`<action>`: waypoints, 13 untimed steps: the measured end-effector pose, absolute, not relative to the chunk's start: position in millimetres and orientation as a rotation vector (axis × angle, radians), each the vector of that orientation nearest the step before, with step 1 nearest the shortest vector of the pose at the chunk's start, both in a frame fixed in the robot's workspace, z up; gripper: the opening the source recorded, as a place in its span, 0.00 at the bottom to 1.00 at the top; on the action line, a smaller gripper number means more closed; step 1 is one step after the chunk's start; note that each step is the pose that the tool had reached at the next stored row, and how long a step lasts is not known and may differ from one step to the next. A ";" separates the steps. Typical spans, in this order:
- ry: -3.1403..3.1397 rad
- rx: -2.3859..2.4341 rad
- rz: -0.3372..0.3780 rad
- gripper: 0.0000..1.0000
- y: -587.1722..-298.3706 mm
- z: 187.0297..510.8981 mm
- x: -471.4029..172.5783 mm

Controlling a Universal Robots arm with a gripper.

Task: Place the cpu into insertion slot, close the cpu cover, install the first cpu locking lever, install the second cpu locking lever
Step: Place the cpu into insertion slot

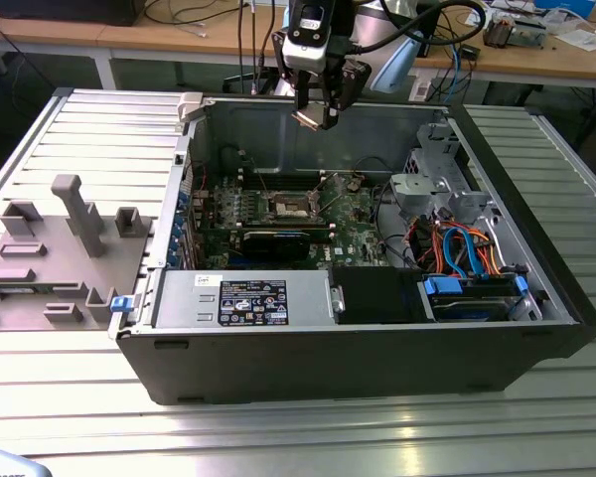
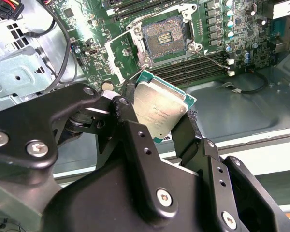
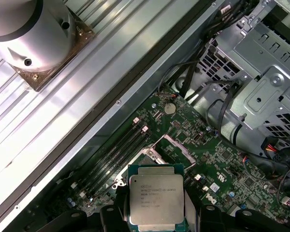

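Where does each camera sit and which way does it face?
Exterior view: off the arm, looking down into the open computer case; the pincer hangs over its far side.
Second wrist view: on the wrist, looking past the black fingers toward the empty insertion slot.
First wrist view: on the wrist, facing down onto the motherboard.
Shared: both wrist views show the cpu clamped in the pincer.

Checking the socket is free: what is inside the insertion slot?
In the second wrist view the insertion slot holds no chip: bare dark contact field. The gripper holds the cpu, which covers part of the slot in the first wrist view.
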State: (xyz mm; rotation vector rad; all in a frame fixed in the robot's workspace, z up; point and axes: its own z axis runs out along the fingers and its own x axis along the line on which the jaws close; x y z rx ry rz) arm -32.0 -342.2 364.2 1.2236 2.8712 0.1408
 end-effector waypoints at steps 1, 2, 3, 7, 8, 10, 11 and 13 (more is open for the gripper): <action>2.871 1.224 0.141 0.55 -342.2 364.2 -32.0; 2.871 1.225 0.141 0.55 -342.2 364.2 -32.0; 2.870 1.226 0.141 0.55 -342.2 364.2 -32.0; 2.869 1.229 0.141 0.55 -342.2 364.2 -32.0; 2.869 1.229 0.141 0.55 -342.2 364.2 -32.0; 2.868 1.231 0.141 0.55 -342.2 364.2 -32.0; 2.867 1.232 0.141 0.55 -342.2 364.2 -32.0; 2.867 1.233 0.141 0.55 -342.2 364.2 -32.0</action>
